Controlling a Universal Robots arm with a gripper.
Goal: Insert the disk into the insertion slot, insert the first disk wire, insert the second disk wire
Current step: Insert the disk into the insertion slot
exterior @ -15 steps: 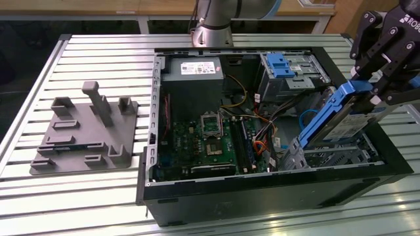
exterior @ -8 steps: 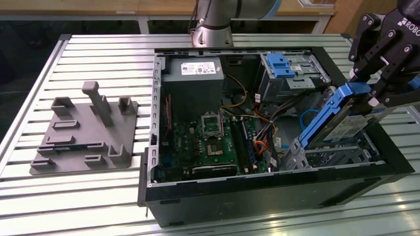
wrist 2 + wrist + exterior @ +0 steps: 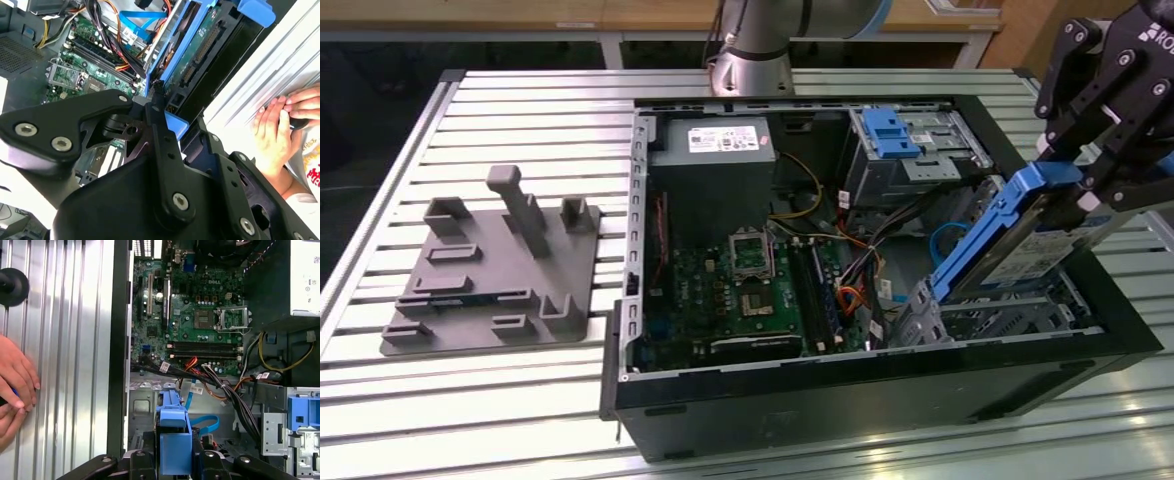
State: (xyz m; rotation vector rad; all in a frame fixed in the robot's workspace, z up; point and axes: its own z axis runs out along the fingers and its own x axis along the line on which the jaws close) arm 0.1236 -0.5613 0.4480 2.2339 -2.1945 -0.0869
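My gripper [image 3: 1083, 188] is shut on the disk [image 3: 1017, 245], a silver drive with a white label in a blue carrier. The disk hangs steeply tilted, its lower end just over the insertion slot [image 3: 1003, 318], the perforated metal cage at the case's near corner on the exterior view's right. In the second wrist view the disk [image 3: 199, 47] shows its green underside beyond the gripper [image 3: 159, 102]. In the first wrist view the carrier [image 3: 174, 437] sits over the cage [image 3: 144, 405]. The second disk wire [image 3: 204, 423] lies loose beside the cage. I cannot tell which dark cable is the first disk wire.
The open computer case [image 3: 854, 385] holds a motherboard [image 3: 736, 285], a power supply [image 3: 715, 140] and a taller bay with a blue latch [image 3: 891, 135]. A grey fixture [image 3: 494, 270] lies on the slatted table. A person's hands [image 3: 280, 127] rest on the table beside the case.
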